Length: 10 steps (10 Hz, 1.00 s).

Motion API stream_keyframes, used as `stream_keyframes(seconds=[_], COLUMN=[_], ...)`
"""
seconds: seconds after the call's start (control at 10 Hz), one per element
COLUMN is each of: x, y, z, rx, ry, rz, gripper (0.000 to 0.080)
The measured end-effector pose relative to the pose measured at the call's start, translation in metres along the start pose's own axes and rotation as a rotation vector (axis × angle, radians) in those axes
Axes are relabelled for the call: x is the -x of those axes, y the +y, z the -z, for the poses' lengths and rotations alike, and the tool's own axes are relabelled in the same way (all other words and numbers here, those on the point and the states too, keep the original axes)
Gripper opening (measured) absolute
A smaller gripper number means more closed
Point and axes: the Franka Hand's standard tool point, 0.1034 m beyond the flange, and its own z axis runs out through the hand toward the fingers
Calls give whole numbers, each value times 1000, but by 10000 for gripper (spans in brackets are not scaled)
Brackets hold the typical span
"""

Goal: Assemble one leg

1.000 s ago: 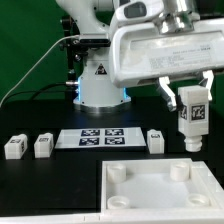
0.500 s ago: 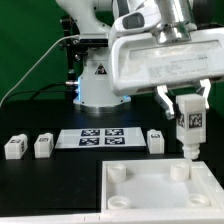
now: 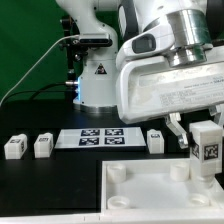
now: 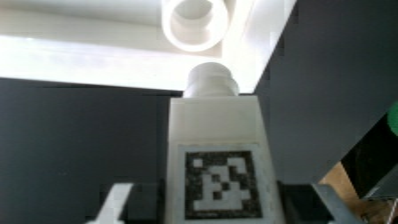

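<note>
Hanging over the exterior view's right edge of the white panel (image 3: 150, 188), the gripper (image 3: 205, 134) has the leg (image 3: 206, 155) pinched upright between its fingers, tag (image 3: 207, 152) facing the camera. From this side, the leg's lower end seems to sit near the panel's front right corner socket (image 3: 180, 170), though I can't tell whether it touches anything, since the frame edge cuts that part close. The wrist view fills in what the exterior one hides: looking down the leg (image 4: 217, 130), a rounded peg (image 4: 212, 75) sticks out of its far end and points toward a round socket (image 4: 196, 20) in the panel (image 4: 89, 60), with a clear gap between the two. A grey finger (image 4: 121, 200) shows on each side of the tagged face, pressed against the block. The exterior view alone shows the rest of the black table (image 3: 40, 185): three loose blocks, two at the exterior view's left (image 3: 13, 147) (image 3: 42, 145) and one (image 3: 155, 140) just beside the marker board (image 3: 100, 137). Compared with half a second ago, the arm has swung toward the exterior view's right and dropped lower, carrying the leg with it; the loose blocks and the panel have not moved.
</note>
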Motion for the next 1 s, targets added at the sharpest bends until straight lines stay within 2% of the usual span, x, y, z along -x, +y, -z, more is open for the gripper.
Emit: stream_keyframes(seconds=[0.1, 0.6, 1.0], x=[2, 17, 28], y=[-2, 4, 8], z=[-3, -10, -21], rx=[-2, 3, 4], ry=[4, -10, -8], rz=[3, 23, 24], gripper=[293, 293, 293])
